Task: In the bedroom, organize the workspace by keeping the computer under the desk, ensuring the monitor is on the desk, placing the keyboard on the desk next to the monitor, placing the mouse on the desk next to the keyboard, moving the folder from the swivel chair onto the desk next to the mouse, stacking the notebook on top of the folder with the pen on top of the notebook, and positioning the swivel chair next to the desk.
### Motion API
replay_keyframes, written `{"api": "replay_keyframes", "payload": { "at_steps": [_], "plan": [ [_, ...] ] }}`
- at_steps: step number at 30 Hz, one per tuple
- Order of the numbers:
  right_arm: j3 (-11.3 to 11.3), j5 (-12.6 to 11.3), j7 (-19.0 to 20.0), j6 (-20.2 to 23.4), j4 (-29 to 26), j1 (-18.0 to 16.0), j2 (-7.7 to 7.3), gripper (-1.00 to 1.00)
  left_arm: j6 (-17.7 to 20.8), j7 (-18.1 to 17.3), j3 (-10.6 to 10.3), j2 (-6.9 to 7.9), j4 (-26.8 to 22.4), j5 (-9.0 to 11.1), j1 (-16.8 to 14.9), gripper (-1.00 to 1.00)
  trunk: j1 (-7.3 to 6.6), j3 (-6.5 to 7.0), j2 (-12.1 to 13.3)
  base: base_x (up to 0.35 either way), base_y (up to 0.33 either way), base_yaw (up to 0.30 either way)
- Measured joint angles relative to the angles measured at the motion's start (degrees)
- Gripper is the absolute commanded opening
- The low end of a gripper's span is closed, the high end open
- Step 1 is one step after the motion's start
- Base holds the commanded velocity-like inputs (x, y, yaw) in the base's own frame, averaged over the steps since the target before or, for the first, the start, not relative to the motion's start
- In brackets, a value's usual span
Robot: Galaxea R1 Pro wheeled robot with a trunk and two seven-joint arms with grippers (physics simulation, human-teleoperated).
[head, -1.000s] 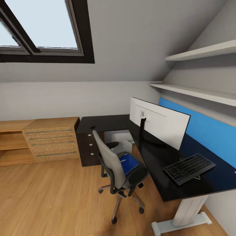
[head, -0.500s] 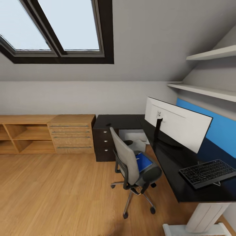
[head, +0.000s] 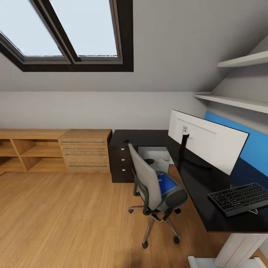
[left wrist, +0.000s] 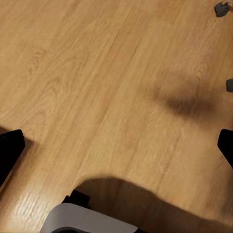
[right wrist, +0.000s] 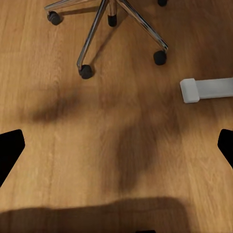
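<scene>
Head view: the L-shaped desk (head: 193,182) with the black top is running along the right wall and turning at the far corner, where its dark drawer unit (head: 121,163) is sitting beside a light wooden dresser (head: 83,156). The monitor (head: 206,141) is standing on the desk with its white back facing the camera, and the keyboard (head: 240,198) is lying near the front right end of the top, apart from the monitor's foot. The swivel chair (head: 154,190) is sitting just beside the desk edge, its back toward the camera, with the blue folder (head: 166,183) lying on its seat. A pale box, maybe the computer (head: 160,158), is showing under the desk behind the chair, too hidden to be sure. Left wrist view: the left gripper (left wrist: 116,150) is hanging spread wide over the wood floor (left wrist: 97,87), grasping nothing. Right wrist view: the right gripper (right wrist: 116,150) is also spread wide and holding nothing, over the floor near the chair's chrome star base (right wrist: 109,24) and the desk's white foot (right wrist: 206,90).
</scene>
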Motion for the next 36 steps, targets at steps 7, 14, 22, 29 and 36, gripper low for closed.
{"api": "replay_keyframes", "payload": {
  "at_steps": [7,14,22,29,36],
  "plan": [
    [0.00,0.00,0.00,0.00,-0.06,-0.03,-0.07,1.00,0.07,-0.05,-0.06,-0.04,0.00,-0.11,0.03,1.00,1.54,-1.26,-2.81,0.000,0.000,0.001],
    [0.00,0.04,0.00,0.00,-0.01,-0.01,-0.09,1.00,0.30,-0.06,-0.12,-0.07,0.00,-0.13,0.03,1.00,3.08,-2.52,-5.62,0.000,0.000,0.000],
    [-0.01,0.07,0.00,0.00,0.00,-0.03,-0.09,1.00,0.54,-0.06,-0.13,-0.03,0.00,-0.13,0.03,1.00,4.84,-3.96,-8.83,0.000,0.000,0.000],
    [-0.04,0.07,0.00,0.15,0.04,-0.02,-0.29,1.00,0.61,-0.06,-0.13,-0.01,0.00,-0.07,0.03,1.00,6.37,-5.22,-11.64,0.000,0.000,0.000],
    [-0.08,0.07,0.00,0.17,0.08,-0.04,-0.64,1.00,0.57,-0.06,-0.13,0.08,-0.01,-0.10,0.00,1.00,7.91,-6.47,-14.45,0.000,0.000,0.000]
  ]
}}
